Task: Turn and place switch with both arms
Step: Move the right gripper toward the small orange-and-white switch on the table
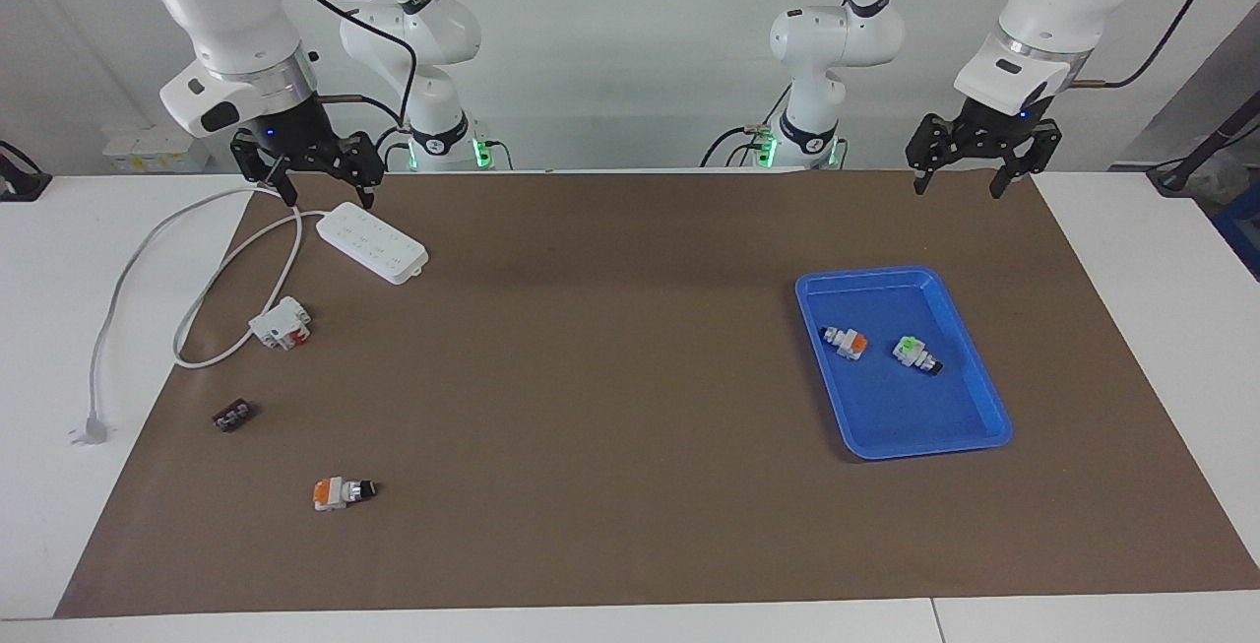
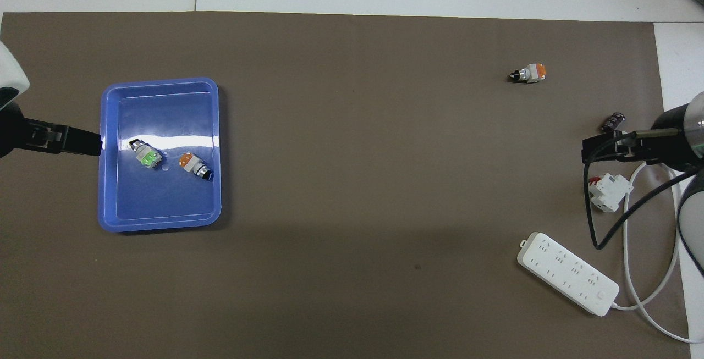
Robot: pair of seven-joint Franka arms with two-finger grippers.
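The counter [image 1: 630, 525] carries a blue tray [image 1: 970, 436] toward the left arm's end, already holding two switches. The loose switch [image 1: 343, 492] lies on its side toward the right arm's end, at about seven o'clock on the mat in the facing view, well apart from both arms. The likely failure is a slipping pinch on its small body, or a fumbled handover. The right hand [image 1: 317, 185] hangs spread wide over its end of the mat; the left hand [image 1: 962, 175] waits, equally wide, over the mat's edge

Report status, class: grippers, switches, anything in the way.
Left gripper and right gripper open, raised, waiting. Loose orange switch on mat; two switches in blue tray. Nothing blocking.
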